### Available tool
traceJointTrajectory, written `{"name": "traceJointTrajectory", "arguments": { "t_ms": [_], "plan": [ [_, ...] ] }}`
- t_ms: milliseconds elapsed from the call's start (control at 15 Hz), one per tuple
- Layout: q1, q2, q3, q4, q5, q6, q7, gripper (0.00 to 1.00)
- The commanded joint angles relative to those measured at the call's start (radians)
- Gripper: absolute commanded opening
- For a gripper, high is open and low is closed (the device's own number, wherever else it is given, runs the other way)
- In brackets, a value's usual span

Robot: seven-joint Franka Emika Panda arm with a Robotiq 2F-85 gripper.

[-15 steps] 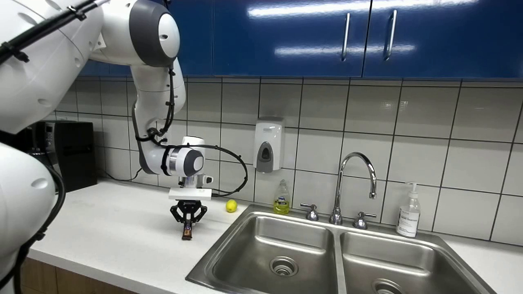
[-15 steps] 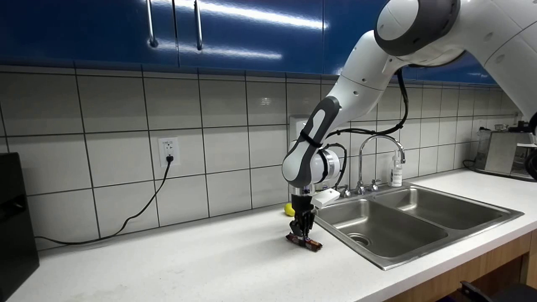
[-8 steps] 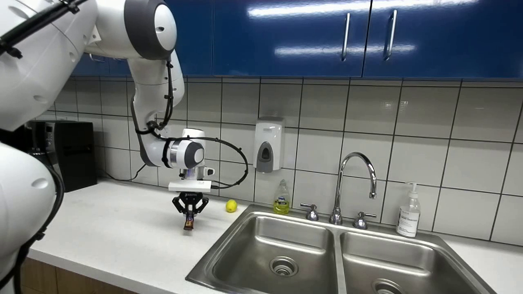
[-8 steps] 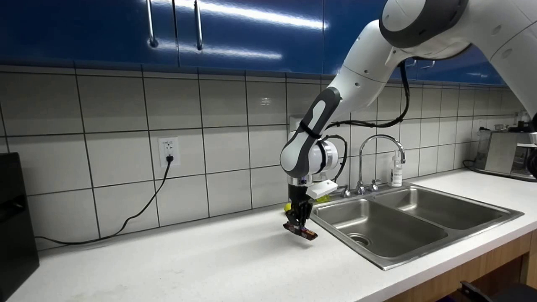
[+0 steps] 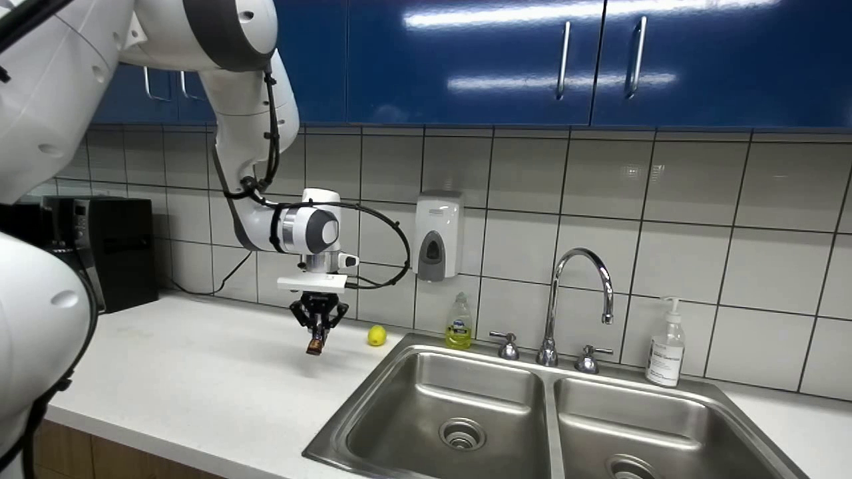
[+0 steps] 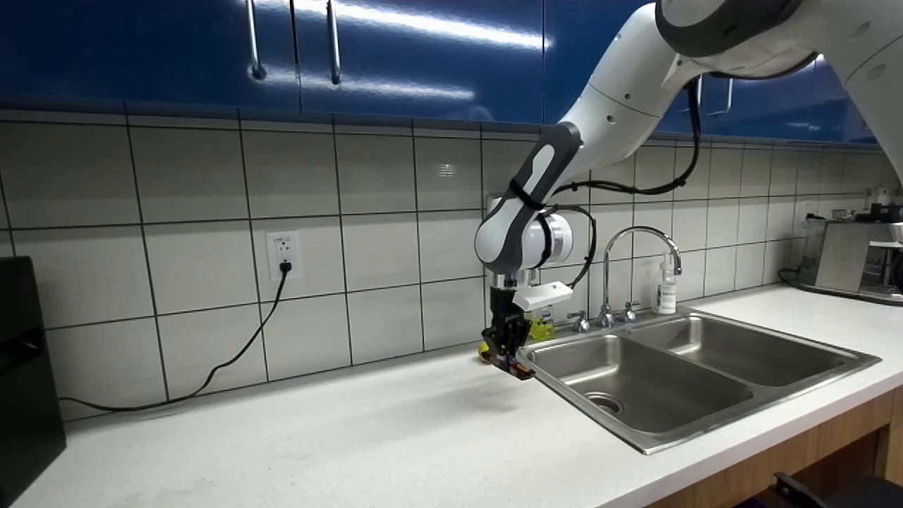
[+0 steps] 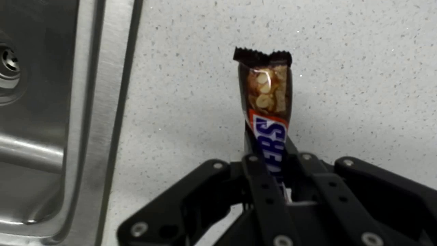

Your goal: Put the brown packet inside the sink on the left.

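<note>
The brown packet (image 7: 266, 90) is a Snickers bar in a dark wrapper. My gripper (image 7: 270, 141) is shut on it, with the fingers pressing its two sides. One end of the packet sticks out past the fingers; the rest is partly hidden between them. In both exterior views the gripper (image 5: 319, 329) (image 6: 509, 355) holds the packet (image 5: 315, 346) (image 6: 522, 371) above the white counter, beside the sink. The left basin (image 5: 426, 406) of the steel double sink lies right of the gripper in an exterior view. The basin also shows at the left of the wrist view (image 7: 37, 116).
A yellow lemon (image 5: 377, 335) lies on the counter near the gripper. A dish soap bottle (image 5: 458, 324), the tall faucet (image 5: 552, 299) and a sanitizer bottle (image 5: 665, 352) stand behind the sink. The sink's right basin (image 5: 626, 406) adjoins. Blue cabinets (image 5: 466, 60) hang above.
My gripper has lifted the packet off the counter and up, drifting slightly toward the sink side in an exterior view. The packet stays held and now looks tilted.
</note>
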Motion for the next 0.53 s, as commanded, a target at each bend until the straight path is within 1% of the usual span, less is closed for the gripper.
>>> {"name": "traceJointTrajectory", "arguments": {
  "t_ms": [0,467],
  "plan": [
    [-0.042,-0.042,-0.022,-0.031,0.027,-0.014,0.037,0.04],
    [-0.150,-0.055,-0.106,-0.066,0.072,0.017,0.050,0.04]
  ]
}}
